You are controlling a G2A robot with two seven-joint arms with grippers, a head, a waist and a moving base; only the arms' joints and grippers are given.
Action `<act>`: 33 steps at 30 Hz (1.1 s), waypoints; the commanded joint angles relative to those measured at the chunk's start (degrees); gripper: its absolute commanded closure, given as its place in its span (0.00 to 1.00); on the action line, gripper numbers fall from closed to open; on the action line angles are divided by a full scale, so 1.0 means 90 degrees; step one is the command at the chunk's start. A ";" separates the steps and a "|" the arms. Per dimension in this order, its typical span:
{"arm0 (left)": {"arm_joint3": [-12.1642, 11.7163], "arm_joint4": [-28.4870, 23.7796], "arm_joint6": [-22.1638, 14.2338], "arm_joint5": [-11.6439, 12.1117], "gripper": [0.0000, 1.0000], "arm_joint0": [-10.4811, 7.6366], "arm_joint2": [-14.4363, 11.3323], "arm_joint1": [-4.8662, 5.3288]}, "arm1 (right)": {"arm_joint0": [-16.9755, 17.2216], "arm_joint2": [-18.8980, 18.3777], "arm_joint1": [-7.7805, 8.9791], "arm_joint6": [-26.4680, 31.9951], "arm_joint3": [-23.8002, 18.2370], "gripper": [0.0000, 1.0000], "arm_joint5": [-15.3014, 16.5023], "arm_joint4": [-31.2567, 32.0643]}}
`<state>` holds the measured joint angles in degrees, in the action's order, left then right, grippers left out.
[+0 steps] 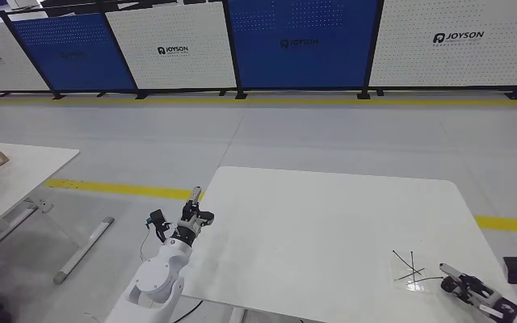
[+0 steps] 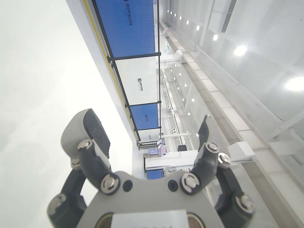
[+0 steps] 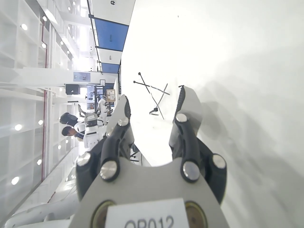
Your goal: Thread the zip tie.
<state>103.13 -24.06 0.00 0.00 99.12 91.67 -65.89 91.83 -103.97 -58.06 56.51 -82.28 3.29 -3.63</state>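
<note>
Several thin black zip ties lie crossed on the white table near its front right corner. In the right wrist view the zip ties lie just beyond my right gripper, which is open with nothing between its fingers. In the top view the right gripper sits right beside the ties at the table's right edge. My left gripper is open and empty, at the table's left edge, far from the ties; in the top view the left gripper points toward the back.
Blue and white partition panels stand behind a yellow floor line. Another white table is at the far left. A small dark object lies at the right edge.
</note>
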 commanded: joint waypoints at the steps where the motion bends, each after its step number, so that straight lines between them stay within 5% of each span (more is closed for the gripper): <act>1: 0.0000 0.0000 0.0000 0.0000 0.00 0.0000 0.0000 0.0000 | 0.0009 0.0011 0.0008 -0.0013 -0.0011 0.61 -0.0008 0.0021; 23: 0.0000 0.0000 0.0000 0.0000 0.00 0.0000 0.0000 0.0000 | 0.0014 0.0167 0.0090 -0.0066 -0.0056 0.74 -0.0074 0.0084; 29: 0.0000 0.0000 0.0000 0.0000 0.00 0.0000 0.0000 0.0000 | -0.0038 0.0218 0.0110 -0.0087 -0.0011 0.85 -0.0096 0.0080; 30: 0.0000 0.0000 0.0000 0.0000 0.00 0.0000 0.0000 0.0000 | -0.0044 0.0219 0.0113 -0.0086 -0.0002 1.00 -0.0093 0.0062; 33: 0.0000 0.0000 0.0000 0.0000 0.00 0.0000 0.0000 0.0000 | -0.0062 0.0213 0.0123 -0.0065 0.0042 1.00 -0.0067 -0.0004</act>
<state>103.13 -24.06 0.00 0.00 99.12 91.67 -65.89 91.32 -102.02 -56.99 55.89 -82.03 2.58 -3.52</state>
